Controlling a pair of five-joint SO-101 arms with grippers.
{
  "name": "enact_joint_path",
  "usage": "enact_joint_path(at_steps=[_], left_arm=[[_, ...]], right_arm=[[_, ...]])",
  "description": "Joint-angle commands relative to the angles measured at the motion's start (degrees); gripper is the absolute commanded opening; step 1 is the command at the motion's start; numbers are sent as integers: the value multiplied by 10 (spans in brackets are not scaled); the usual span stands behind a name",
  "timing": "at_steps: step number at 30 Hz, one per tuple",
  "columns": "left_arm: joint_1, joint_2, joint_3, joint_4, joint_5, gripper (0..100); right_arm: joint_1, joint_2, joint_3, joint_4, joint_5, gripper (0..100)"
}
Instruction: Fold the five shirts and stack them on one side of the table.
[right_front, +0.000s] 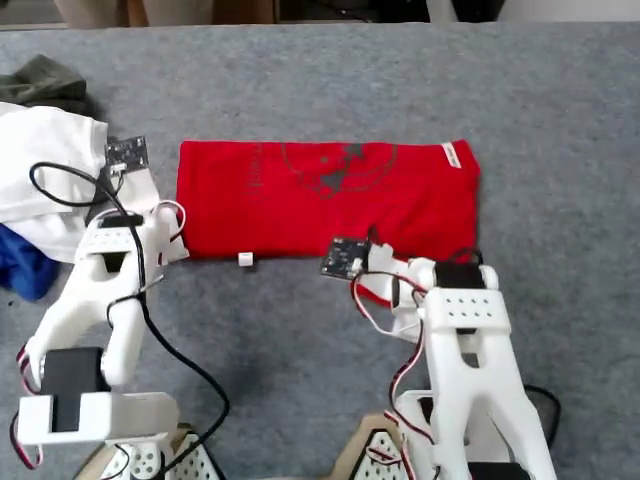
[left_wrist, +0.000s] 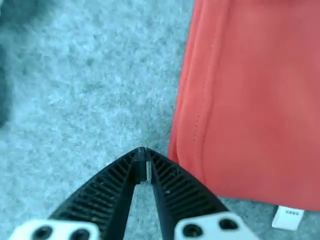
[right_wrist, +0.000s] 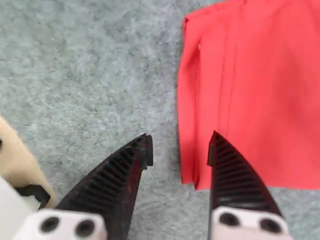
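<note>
Logged open grey table right of red shirt and in a band along its far side. Noted a bare strip on near side between left arm and right arm. Found left side blocked: white shirt, blue garment and dark green garment heaped together, black cable looped over white shirt.

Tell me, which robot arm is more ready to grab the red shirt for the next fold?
Probably the right arm. Its jaws stand open with a corner of the red shirt between them. The left arm's jaws are shut, beside the shirt's edge, so they would have to open first.
</note>
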Motion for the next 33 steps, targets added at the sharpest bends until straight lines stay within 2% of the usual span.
enact_joint_path(at_steps=[1, 8, 13, 17, 29, 31, 33], left_arm=[[-1, 6, -37, 11, 4, 19], [0, 7, -38, 18, 3, 19], [0, 7, -38, 18, 3, 19], [0, 7, -38, 18, 3, 19], [0, 7, -38, 20, 3, 19], [0, 7, -38, 20, 3, 19], [0, 7, -38, 20, 3, 19]], right_arm=[[-8, -15, 18, -34, -5, 187], [-8, 11, 34, -80, -4, 188], [-5, 139, -8, -131, -7, 188], [0, 222, -70, -127, -8, 186], [4, 245, -90, -140, 0, 184], [6, 245, -85, -155, 8, 163], [6, 245, -85, -159, 8, 101]])
